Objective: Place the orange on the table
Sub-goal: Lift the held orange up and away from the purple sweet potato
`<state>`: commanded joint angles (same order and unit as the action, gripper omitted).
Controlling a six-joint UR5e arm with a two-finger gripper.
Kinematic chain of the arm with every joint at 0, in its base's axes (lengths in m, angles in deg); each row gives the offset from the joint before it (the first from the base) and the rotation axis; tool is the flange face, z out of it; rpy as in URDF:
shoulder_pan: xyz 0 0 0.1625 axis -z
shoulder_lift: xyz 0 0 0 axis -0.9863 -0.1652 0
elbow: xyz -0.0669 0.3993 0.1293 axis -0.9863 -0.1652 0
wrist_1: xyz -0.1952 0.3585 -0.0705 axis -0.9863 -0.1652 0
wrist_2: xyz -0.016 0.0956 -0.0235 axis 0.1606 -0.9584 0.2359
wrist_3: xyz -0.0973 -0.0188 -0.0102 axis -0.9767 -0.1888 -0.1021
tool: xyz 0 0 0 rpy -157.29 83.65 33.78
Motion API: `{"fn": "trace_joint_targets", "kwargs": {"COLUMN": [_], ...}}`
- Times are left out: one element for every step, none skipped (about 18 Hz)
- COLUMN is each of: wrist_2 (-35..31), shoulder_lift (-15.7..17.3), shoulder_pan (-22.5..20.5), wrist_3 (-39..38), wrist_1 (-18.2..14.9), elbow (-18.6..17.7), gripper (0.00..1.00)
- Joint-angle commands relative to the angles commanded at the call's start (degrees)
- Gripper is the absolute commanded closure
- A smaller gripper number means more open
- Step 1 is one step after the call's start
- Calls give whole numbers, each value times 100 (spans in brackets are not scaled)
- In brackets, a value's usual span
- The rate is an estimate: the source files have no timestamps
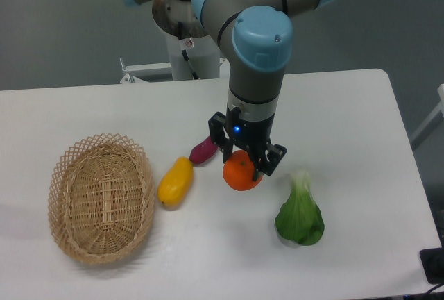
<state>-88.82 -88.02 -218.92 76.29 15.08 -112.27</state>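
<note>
Jaws are clamping down on the orange [241, 172], a small round bright fruit, black fingers [265, 164] pinching it from both sides. It's hanging over the smooth white worktop [347, 112]; it's not touching. A purple sweet potato [202, 150] and a yellow mango-ish fruit [175, 182] are lying left, an oval woven wicker basket [101, 197] farther left, a leafy green [300, 218] right. Grey floor's showing behind.

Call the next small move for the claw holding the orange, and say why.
Probably lower straight down to the table, then open. The claw is shut on the small round bright-orange fruit, which sits over a bare patch of the white tabletop, between the elongated yellow fruit and the leafy green vegetable. It does not touch the surface yet.
</note>
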Motion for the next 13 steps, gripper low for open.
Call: {"fn": "trace_joint_targets", "kwargs": {"wrist_2": [0, 9, 0, -9, 0, 0, 0, 0, -17, -18, -9, 9, -17], "shoulder_lift": [0, 0, 0, 0, 0, 0, 9, 17, 70, 79, 88, 88, 70], "shoulder_pan": [9, 9, 9, 9, 9, 9, -9, -9, 9, 18, 18, 9, 9], "wrist_3": [0, 0, 0, -52, -79, -79, -79, -79, -88, -88, -97, -149, -254], "wrist_1": [9, 9, 0, 0, 0, 0, 0, 35, 18, -9, -9, 26, 9], "elbow": [0, -9, -17, -26, -122, -210, -298, -438, -483, -483, -510, -545, -554], "gripper": [45, 44, 44, 43, 43, 44, 44, 45, 44, 44, 44, 44, 44]}}
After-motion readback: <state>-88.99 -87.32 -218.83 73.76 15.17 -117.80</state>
